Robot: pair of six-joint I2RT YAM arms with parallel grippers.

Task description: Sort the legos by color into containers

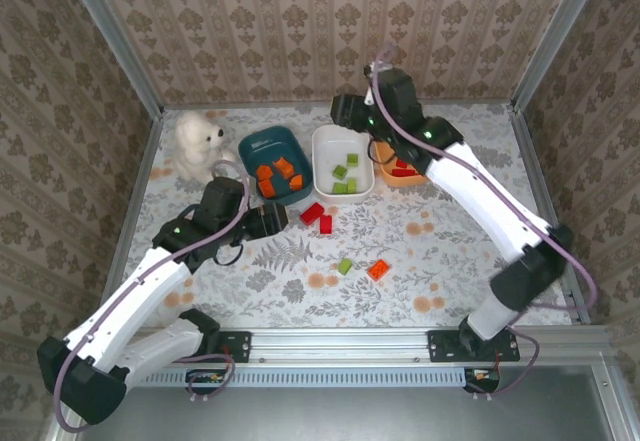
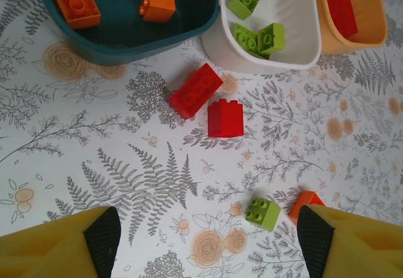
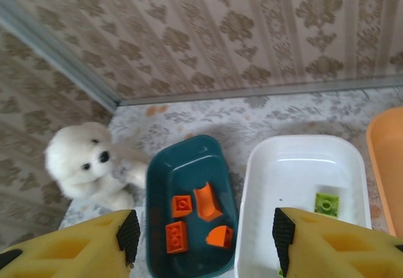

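Three dishes stand side by side toward the far part of the table [image 1: 300, 296], each with its long side running from near to far. The teal dish [image 1: 262, 149] is on the left, the white dish [image 1: 330, 143] in the middle and the orange dish [image 1: 384, 169] on the right. The teal one holds several orange bricks [image 3: 177, 236], lying at odd angles. The white one holds light green bricks [image 2: 259, 38], and the orange one holds red bricks [image 2: 340, 11].

Four bricks lie loose on the flowered table. Just in front of the teal and white dishes is a long red brick [image 2: 195, 91], studs up, its long axis on a slant toward the white dish. Right beside it is a short red brick [image 2: 225, 118], which seems to lie on its side with its studs toward the dishes. Nearer the arms sits a small square green brick [image 2: 262, 214], on its side with its studs facing left. An orange brick [image 2: 305, 201] lies close to its right, set at an angle.

The left gripper [image 2: 208, 243] hangs above the table to the left of the red pair, its fingers wide apart with nothing between them. The right gripper [image 3: 206, 245] is up above the dishes, fingers also apart and empty. A white toy bear [image 3: 88, 164] sits left of the teal dish.
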